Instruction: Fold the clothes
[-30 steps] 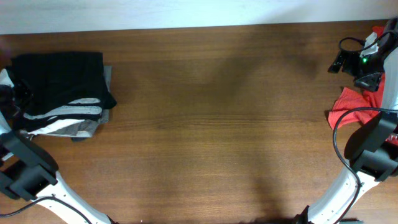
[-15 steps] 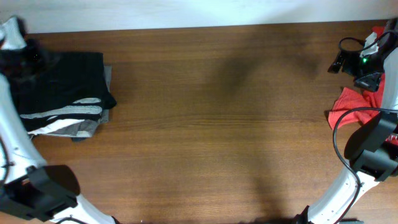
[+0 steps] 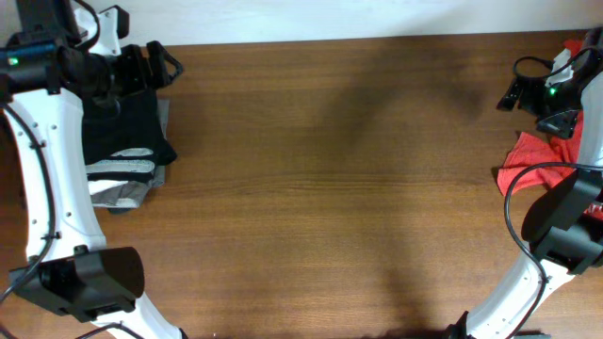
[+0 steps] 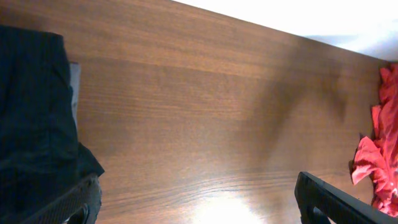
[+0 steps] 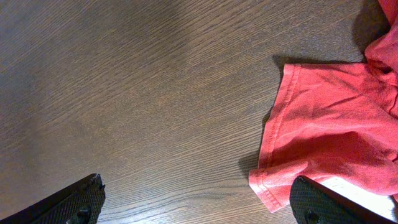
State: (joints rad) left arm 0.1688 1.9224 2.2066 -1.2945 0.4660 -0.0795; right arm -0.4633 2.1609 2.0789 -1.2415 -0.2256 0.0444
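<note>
The clothes lie in two places. A folded stack rests at the table's left: a black garment (image 3: 127,122) on top, a grey one with a white stripe (image 3: 121,169) under it. A crumpled red-orange garment (image 3: 535,160) lies at the right edge. My left gripper (image 3: 162,64) hovers open over the stack's back corner, holding nothing. The left wrist view has the black garment (image 4: 31,124) at its left and wood between the fingers (image 4: 74,205). My right gripper (image 3: 521,83) is open, empty, above bare wood. A red-orange sleeve (image 5: 329,124) lies beside its right finger (image 5: 329,202).
The wooden table (image 3: 339,188) stretches between the two piles. A white wall edge (image 3: 283,19) runs along the back. Both arms' bases stand at the front corners, with cables (image 3: 513,202) looping beside the right arm.
My left arm has swung from the stack's left side up to the back-left, over the stack, and its gripper has gone from shut to open. The right arm has not moved.
</note>
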